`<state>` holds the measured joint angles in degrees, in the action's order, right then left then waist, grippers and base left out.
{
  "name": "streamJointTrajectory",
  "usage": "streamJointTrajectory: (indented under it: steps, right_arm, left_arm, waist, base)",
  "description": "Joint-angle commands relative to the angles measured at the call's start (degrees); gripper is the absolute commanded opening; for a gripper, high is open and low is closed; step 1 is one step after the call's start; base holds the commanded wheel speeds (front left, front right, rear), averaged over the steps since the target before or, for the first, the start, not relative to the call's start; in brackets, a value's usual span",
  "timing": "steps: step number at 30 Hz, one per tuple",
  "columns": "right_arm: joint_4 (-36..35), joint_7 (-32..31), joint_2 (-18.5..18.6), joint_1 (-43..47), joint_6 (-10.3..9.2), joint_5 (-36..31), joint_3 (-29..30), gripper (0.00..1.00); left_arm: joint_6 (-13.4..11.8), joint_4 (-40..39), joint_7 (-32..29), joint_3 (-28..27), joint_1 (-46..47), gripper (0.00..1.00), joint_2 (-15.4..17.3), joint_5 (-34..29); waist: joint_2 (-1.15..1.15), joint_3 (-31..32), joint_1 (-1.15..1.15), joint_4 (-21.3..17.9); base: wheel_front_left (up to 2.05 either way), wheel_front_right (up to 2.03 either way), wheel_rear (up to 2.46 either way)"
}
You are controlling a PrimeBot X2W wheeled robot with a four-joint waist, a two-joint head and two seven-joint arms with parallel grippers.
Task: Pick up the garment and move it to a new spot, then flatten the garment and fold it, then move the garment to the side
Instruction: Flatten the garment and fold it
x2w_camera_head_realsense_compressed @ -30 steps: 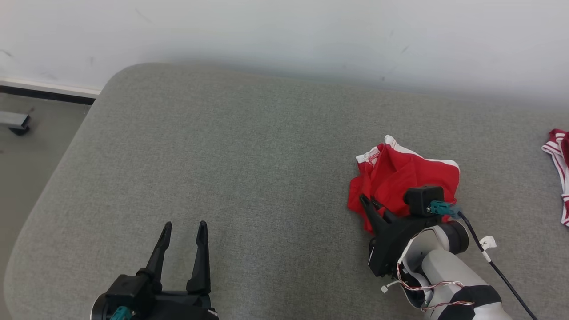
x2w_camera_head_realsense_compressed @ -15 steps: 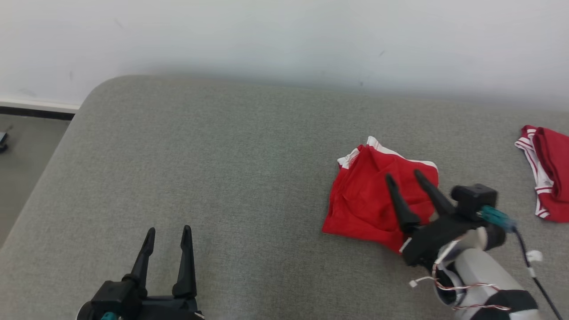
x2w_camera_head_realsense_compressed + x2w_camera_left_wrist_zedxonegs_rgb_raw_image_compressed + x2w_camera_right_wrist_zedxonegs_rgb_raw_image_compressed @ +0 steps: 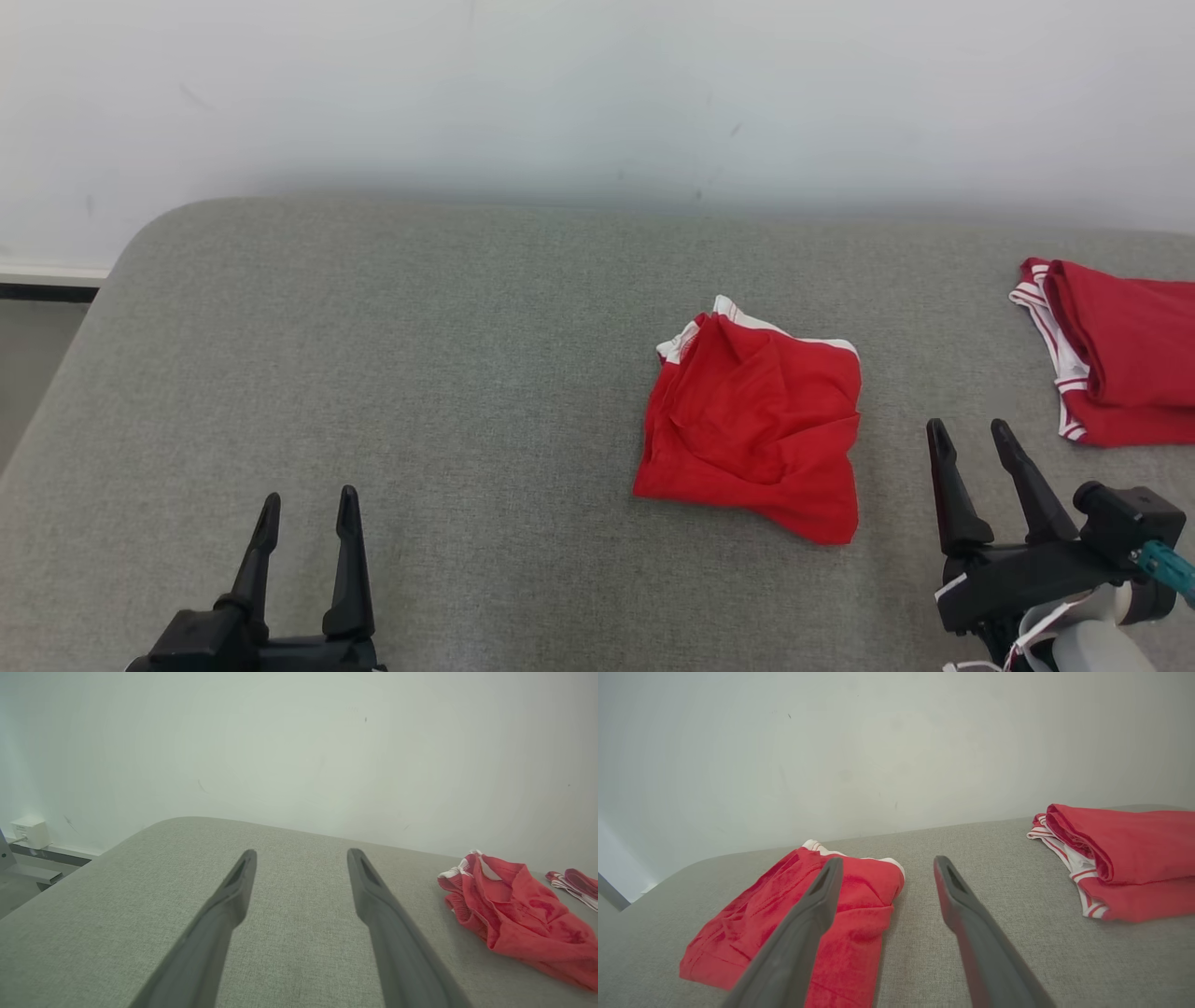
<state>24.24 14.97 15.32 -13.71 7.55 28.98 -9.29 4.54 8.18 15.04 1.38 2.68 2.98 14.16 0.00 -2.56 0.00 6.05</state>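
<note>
Right gripper (image 3: 966,427): jaws spread wide, nothing between them, only bare grey weave showing in the gap. The fingertips are well clear of the surface.

Red garment (image 3: 752,429): lies to the left of this gripper's left finger and a little ahead of it, near but apart. It is crumpled into a rough square on the grey cushion (image 3: 420,355), with white waistband trim along its far edge and creases across the top.

Ahead and to the right of the right finger lies a second red garment (image 3: 1120,345). It is folded, with red-and-white striped trim on the edge facing the first, and is well apart from it.

Left gripper (image 3: 310,495): jaws also spread, empty, over bare cushion. The crumpled garment is well off to its right and ahead. The cushion's rounded corner lies ahead and to the left of these fingers.

Beyond both sets of fingertips, the cushion's far edge meets a pale wall (image 3: 560,84).
</note>
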Motion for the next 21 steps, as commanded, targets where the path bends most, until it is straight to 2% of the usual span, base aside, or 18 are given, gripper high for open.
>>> streamJointTrajectory:
  steps: [1,5,10,21]
  right_arm:
    - [-2.1,-0.7,-0.8,1.8,-0.14,-1.1,1.1,1.0]
    - [-4.0,-2.4,-1.7,2.1,-0.14,-2.4,1.2,1.0]
    - [-5.7,-6.9,-2.7,-0.8,-0.14,-4.5,-1.6,1.0]
    - [3.1,-12.7,-4.6,-9.4,-0.14,-6.9,-7.0,1.0]
  left_arm:
    - [0.3,-0.1,0.2,-0.2,-0.7,1.0,0.1,-0.6]
    - [0.4,-0.1,0.2,0.0,-0.7,1.0,0.0,-1.3]
    - [0.9,0.4,0.2,0.8,0.6,1.0,0.0,-1.8]
    - [0.6,1.1,0.2,2.5,2.3,1.0,-0.1,-0.4]
  waist:
    - [0.0,0.3,0.0,-0.6]
    - [0.0,0.4,0.0,-0.4]
    - [0.0,-0.1,0.0,1.6]
    - [0.0,-2.4,0.0,6.3]
  base:
    - [0.0,0.0,0.0]
    - [0.0,0.0,0.0]
    - [0.0,0.0,0.0]
    - [0.0,0.0,0.0]
